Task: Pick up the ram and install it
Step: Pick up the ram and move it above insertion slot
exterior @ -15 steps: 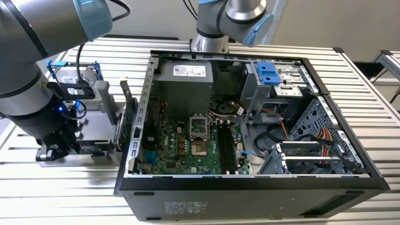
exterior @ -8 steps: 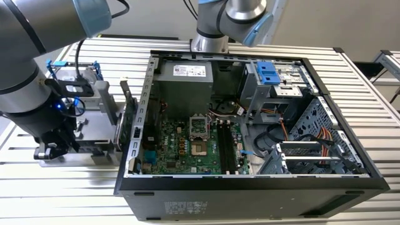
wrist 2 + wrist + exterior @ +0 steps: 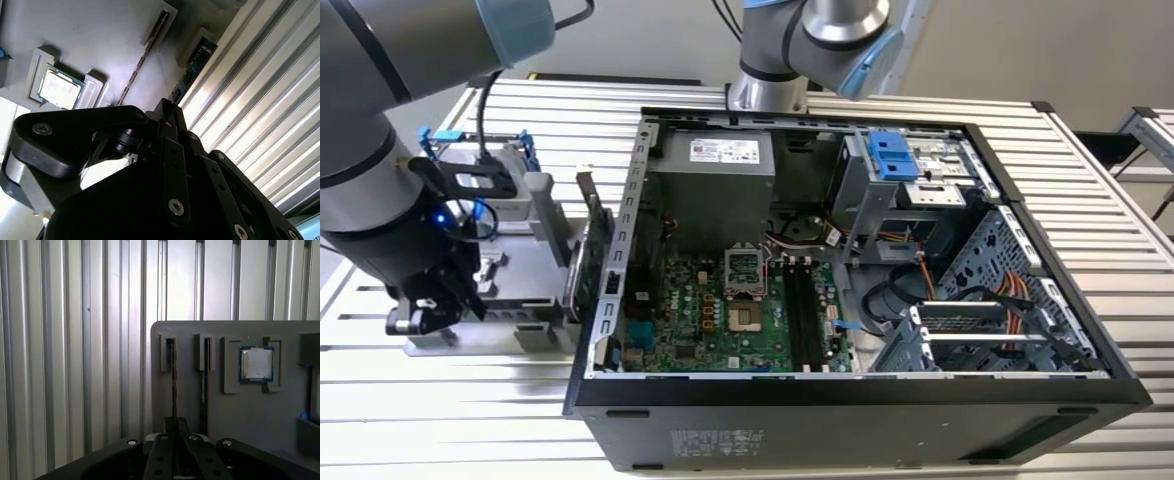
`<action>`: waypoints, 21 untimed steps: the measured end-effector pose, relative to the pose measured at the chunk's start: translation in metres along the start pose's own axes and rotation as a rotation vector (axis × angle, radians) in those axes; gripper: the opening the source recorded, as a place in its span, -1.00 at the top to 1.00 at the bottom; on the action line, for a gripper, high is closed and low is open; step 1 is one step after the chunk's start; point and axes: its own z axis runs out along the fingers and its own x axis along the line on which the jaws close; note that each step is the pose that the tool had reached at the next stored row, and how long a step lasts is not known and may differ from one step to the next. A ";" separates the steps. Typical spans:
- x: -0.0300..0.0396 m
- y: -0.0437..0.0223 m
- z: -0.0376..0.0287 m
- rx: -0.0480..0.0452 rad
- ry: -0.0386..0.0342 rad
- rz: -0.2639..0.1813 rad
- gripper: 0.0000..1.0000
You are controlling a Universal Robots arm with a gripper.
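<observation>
Gripper [image 3: 175,422] over ram [image 3: 173,380] slotted in grey tray [image 3: 250,415]; processor chip [image 3: 256,363] nearby.

Black hand [image 3: 167,107] near ram [image 3: 196,62], processor [image 3: 60,89] in tray [image 3: 100,30]

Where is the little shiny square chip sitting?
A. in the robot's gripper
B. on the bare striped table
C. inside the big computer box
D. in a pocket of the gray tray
D: in the first wrist view the square chip lies flat in a shaped recess of the gray tray, not on the ribbed table beside it.
</observation>
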 end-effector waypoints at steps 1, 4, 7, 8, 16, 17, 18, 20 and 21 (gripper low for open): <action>-0.0001 0.0000 -0.0009 0.0000 -0.0001 0.000 1.00; -0.0002 0.0000 -0.0033 -0.0001 0.0000 0.000 1.00; -0.0003 0.0000 -0.0058 -0.0001 0.0001 0.000 1.00; -0.0004 0.0000 -0.0066 0.0000 0.0000 0.000 1.00; -0.0007 0.0000 -0.0124 0.0000 0.0000 0.000 1.00; -0.0007 -0.0001 -0.0128 0.0000 -0.0001 0.000 1.00; -0.0007 0.0000 -0.0133 0.0000 0.0000 0.000 1.00; -0.0008 0.0000 -0.0144 -0.0001 0.0000 0.000 1.00; -0.0008 0.0000 -0.0149 -0.0001 0.0001 0.000 1.00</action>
